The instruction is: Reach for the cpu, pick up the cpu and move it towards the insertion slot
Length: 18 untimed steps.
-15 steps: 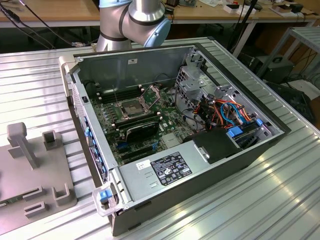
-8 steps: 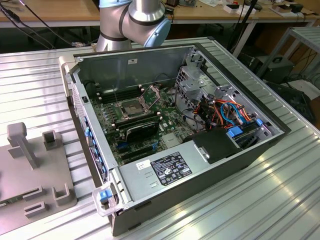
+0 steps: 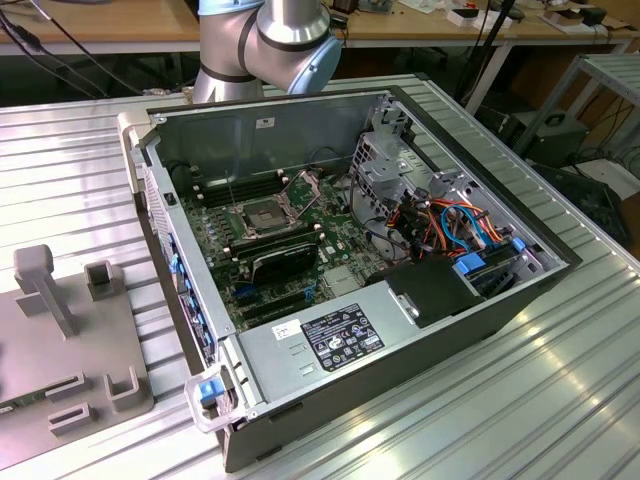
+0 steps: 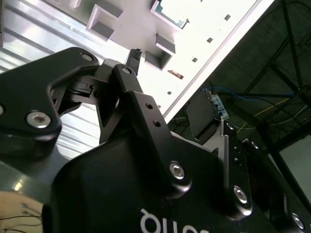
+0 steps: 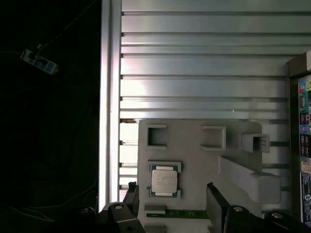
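Observation:
The cpu (image 5: 164,181) is a small square chip with a pale metal face. It lies flat in a holder on a grey fixture plate (image 5: 194,160). In the first wrist view my gripper (image 5: 172,199) hovers high over the plate and the chip, open. Its two dark fingers (image 5: 215,201) stand wide apart, one on each side of the chip in that view, with nothing between them. One fingertip (image 4: 134,56) shows over the plate in the second wrist view. The insertion slot (image 3: 258,216) is a square socket with a dark centre on the green motherboard inside the open computer case, its metal bracket raised.
The open computer case (image 3: 400,330) lies on a ribbed aluminium table (image 3: 560,400), with cables, a drive cage and a black block inside. The grey fixture plate (image 3: 60,340) with raised holders and a post sits at the exterior view's left. The arm's base (image 3: 265,40) stands behind the case.

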Available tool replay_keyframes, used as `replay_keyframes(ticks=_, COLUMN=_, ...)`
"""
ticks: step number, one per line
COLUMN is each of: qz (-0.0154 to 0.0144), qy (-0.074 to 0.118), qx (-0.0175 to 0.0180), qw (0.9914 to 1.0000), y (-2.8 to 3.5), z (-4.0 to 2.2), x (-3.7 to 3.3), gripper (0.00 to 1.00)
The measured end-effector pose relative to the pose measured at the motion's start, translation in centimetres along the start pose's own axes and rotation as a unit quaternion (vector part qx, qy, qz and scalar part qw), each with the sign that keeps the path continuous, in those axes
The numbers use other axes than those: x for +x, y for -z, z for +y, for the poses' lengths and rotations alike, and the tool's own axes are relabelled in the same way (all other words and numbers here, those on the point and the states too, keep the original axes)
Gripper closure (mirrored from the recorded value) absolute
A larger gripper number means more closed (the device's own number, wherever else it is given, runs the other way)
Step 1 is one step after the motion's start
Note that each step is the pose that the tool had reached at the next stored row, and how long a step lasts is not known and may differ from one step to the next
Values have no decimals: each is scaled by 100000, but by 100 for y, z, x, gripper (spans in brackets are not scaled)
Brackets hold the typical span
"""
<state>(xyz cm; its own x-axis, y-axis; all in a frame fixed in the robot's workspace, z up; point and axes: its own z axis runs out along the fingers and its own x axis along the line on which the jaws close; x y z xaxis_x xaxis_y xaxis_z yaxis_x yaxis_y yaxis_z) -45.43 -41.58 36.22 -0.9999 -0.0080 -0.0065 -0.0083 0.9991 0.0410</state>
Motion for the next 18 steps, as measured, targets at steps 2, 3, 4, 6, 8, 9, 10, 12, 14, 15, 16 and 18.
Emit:
replay_keyframes(ticks=2, qz=-1, qy=-5, qx=-2, qw=100000, y=-38, z=-37, x=1, gripper=34)
replay_keyframes(ticks=3, qz=-2, qy=-5, qx=-3, qw=100000, y=-58, z=-58, x=1, gripper=34)
replay_keyframes(ticks=4, qz=-9, qy=-6, qx=-6, qw=100000, y=-82, z=-80, x=1, gripper=34)
replay_keyframes(ticks=6, qz=-2, qy=-2, qx=-3, qw=100000, y=-112, z=-103, x=2, gripper=34)
replay_keyframes(ticks=8, qz=1, qy=-6, qx=0, qw=100000, y=-144, z=-126, x=2, gripper=34)
replay_keyframes(ticks=9, qz=-5, qy=-3, qx=-4, qw=100000, y=-157, z=-135, x=2, gripper=34)
replay_keyframes(ticks=10, qz=-1, qy=-3, qx=-1, qw=100000, y=-173, z=-147, x=2, gripper=34)
replay_keyframes(ticks=12, qz=-13, qy=-1, qx=-9, qw=100000, y=-195, z=-158, x=2, gripper=34)
replay_keyframes(ticks=14, qz=12, qy=-6, qx=-2, qw=100000, y=-220, z=-176, x=3, gripper=34)
replay_keyframes(ticks=15, qz=11, qy=-2, qx=-7, qw=100000, y=-229, z=-183, x=3, gripper=34)
replay_keyframes(ticks=16, qz=0, qy=-3, qx=-13, qw=100000, y=-244, z=-193, x=3, gripper=34)
replay_keyframes(ticks=18, qz=3, qy=-4, qx=-14, qw=100000, y=-262, z=-206, x=4, gripper=34)
